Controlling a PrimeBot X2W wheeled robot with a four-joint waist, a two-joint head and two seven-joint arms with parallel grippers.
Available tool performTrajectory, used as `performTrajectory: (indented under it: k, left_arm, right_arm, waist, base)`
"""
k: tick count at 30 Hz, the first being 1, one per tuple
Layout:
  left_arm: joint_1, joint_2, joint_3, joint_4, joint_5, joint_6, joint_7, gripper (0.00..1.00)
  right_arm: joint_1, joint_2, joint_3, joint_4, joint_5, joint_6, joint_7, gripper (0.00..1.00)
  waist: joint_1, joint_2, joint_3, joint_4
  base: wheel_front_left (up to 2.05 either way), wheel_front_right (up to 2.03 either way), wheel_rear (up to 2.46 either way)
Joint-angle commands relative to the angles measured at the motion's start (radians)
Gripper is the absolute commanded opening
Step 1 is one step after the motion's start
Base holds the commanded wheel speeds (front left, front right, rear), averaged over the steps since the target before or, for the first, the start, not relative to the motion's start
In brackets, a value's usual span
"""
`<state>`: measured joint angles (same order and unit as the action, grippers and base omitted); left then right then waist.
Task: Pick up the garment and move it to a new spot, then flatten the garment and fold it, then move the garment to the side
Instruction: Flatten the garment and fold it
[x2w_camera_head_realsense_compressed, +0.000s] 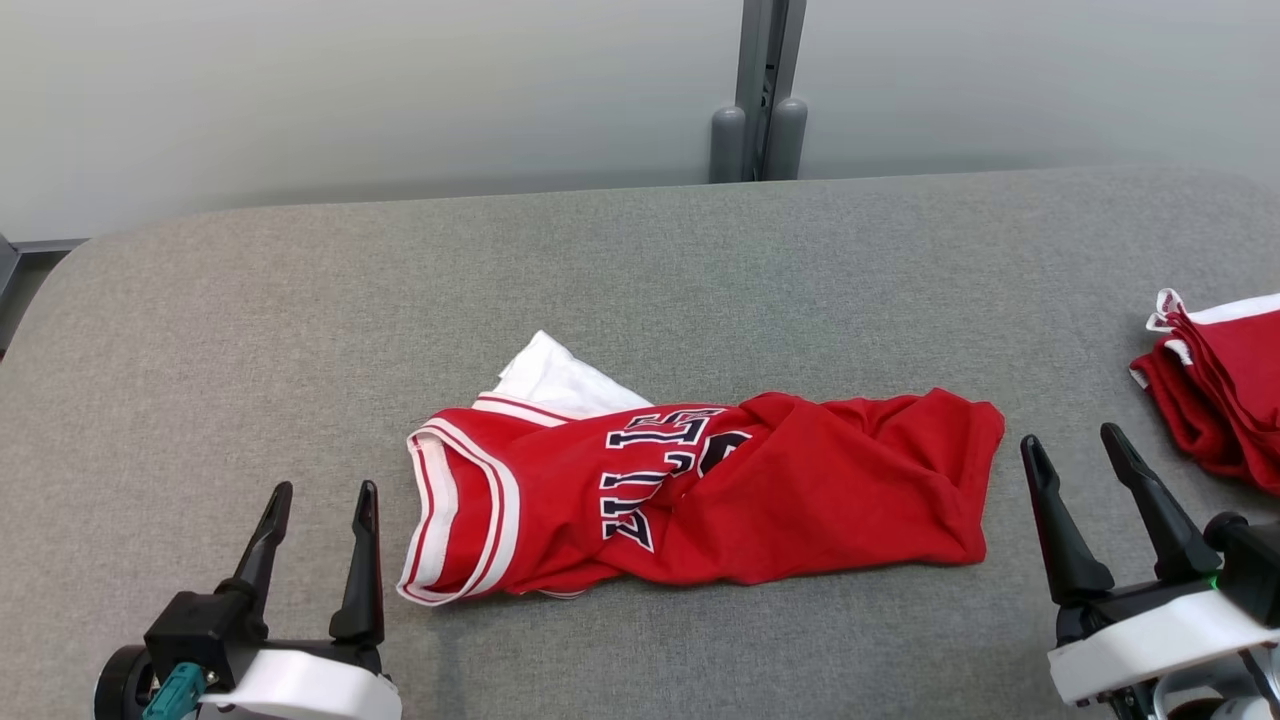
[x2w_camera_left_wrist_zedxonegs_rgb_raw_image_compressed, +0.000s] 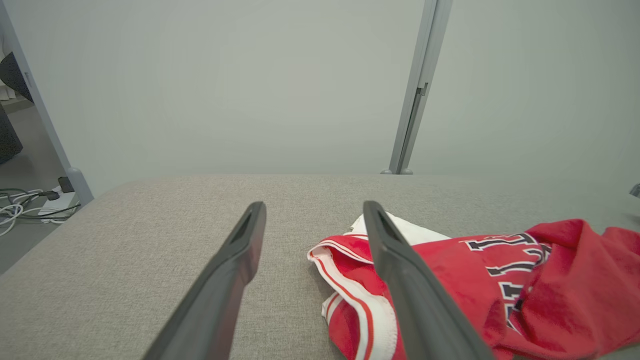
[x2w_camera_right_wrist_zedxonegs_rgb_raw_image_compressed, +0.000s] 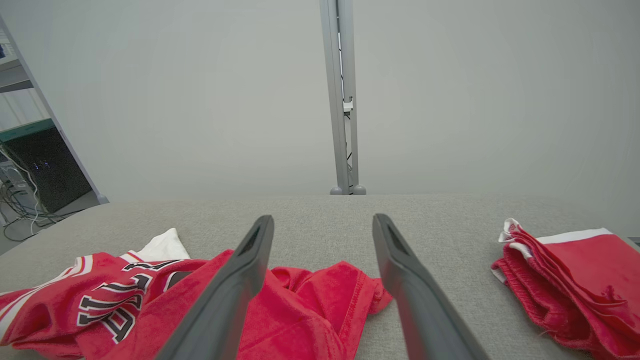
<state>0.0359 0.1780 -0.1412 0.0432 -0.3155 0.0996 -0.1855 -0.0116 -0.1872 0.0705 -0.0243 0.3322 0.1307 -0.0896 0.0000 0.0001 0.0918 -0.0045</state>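
At near left of grey fabric table: left gripper, fingers spread, empty. At table's near right: right gripper, likewise released. At table's middle: crumpled red white-trimmed jersey, lying free. At table's right edge: folded red cloth stack.

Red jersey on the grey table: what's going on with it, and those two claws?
A two-armed robot is meant to fold the red jersey, which lies crumpled on the grey table. Its left gripper and right gripper sit open at either end, holding nothing. A folded pile of red garments rests on the robot's right.
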Motion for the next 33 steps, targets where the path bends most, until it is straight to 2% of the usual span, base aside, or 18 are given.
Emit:
performTrajectory:
  k: [1, 8, 18, 25, 33]
  left_arm:
    - [0.010, 0.005, -0.002, -0.010, 0.003, 0.006, 0.007, 1.00]
    - [0.036, 0.011, -0.016, -0.035, 0.006, 0.015, 0.030, 1.00]
    - [0.027, 0.018, -0.046, -0.050, 0.018, 0.011, 0.058, 1.00]
    - [0.013, 0.040, -0.125, -0.049, 0.039, -0.039, 0.131, 1.00]
    - [-0.016, 0.052, -0.180, 0.003, 0.043, -0.091, 0.151, 1.00]
  right_arm:
    - [0.017, 0.006, -0.010, -0.020, -0.010, 0.000, 0.011, 1.00]
    - [0.054, 0.034, -0.025, -0.065, -0.021, 0.000, 0.046, 1.00]
    - [0.057, 0.035, -0.037, -0.079, -0.033, 0.000, 0.059, 1.00]
    - [0.034, 0.028, -0.036, -0.090, -0.031, 0.000, 0.067, 1.00]
    - [0.017, 0.024, -0.028, -0.083, -0.023, 0.000, 0.062, 1.00]
  waist:
    - [0.0000, -0.0001, -0.004, -0.001]
    - [0.0000, -0.0001, -0.002, -0.003]
    - [0.0000, -0.0001, 0.013, 0.001]
    - [0.0000, -0.0001, 0.065, 0.009]
    - [0.0000, -0.0001, 0.109, -0.002]
  base:
    - [0.00, 0.00, 0.00]
    - [0.00, 0.00, 0.00]
    - [0.00, 0.00, 0.00]
    - [0.00, 0.00, 0.00]
    - [0.00, 0.00, 0.00]
